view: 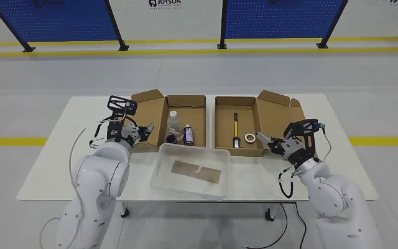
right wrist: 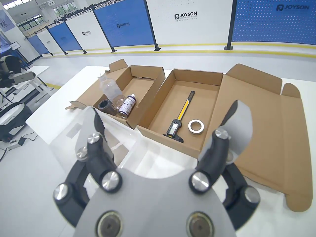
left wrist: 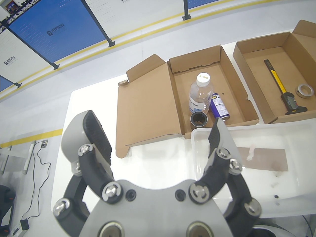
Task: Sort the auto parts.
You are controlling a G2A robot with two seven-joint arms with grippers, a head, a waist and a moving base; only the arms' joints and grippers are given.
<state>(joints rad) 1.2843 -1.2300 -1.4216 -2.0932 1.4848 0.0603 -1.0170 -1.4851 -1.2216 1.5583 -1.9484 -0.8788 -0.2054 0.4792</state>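
Two open cardboard boxes stand side by side on the white table. The left box [view: 194,106] holds a clear plastic bottle [view: 174,121], a blue spray can [view: 188,134] and a black cylindrical sleeve [view: 170,139]. In the right box [view: 224,124] lie a yellow-and-black digital caliper [view: 236,129] and a metal ring [view: 250,137]. My left gripper [view: 147,132] is open with nothing between its fingers, over the left box's flap [left wrist: 145,104]. My right gripper [view: 266,140] is open too, at the right box's near right corner. The bottle [left wrist: 201,92], the can [right wrist: 127,105], the caliper [right wrist: 179,118] and the ring [right wrist: 196,126] also show in the wrist views.
A clear plastic tray [view: 160,174] sits in front of the boxes, with a brown sheet [view: 196,172] under its bottom. Each box's lid flap [view: 283,103] lies flat on its outer side. Bare table lies to the far left and far right.
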